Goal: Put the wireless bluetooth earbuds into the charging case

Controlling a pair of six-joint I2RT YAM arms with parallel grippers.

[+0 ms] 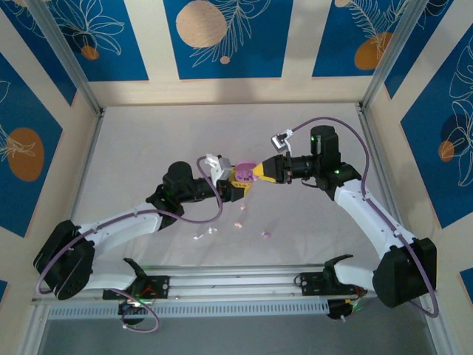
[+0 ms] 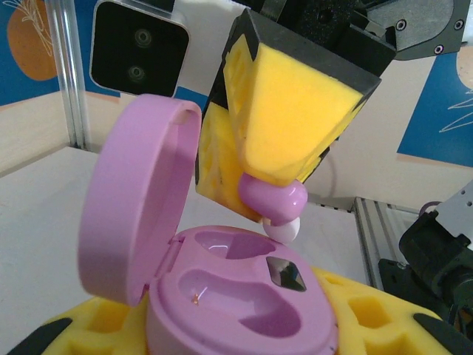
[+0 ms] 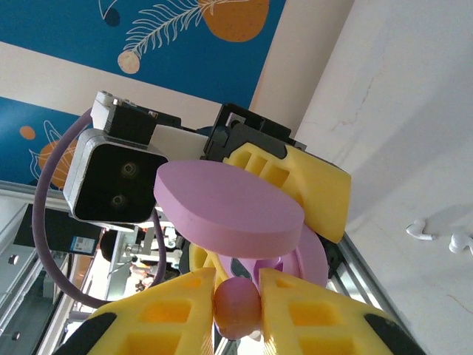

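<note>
We grip the pink charging case [image 2: 244, 314] in our left gripper [image 1: 229, 189], its lid [image 2: 137, 200] swung open and both wells bare. Our right gripper [image 3: 236, 296] is clenched on a pink earbud [image 2: 271, 200] at its very tips, just above the far well with the white tip pointing down. The bud's long axis looks tilted against the well, so we judge a slight turn and a short descent are needed. Loose earbuds [image 1: 266, 235] lie on the pale bench [image 1: 140, 148], which is ringed by blue-patterned walls [image 1: 81, 37]
</note>
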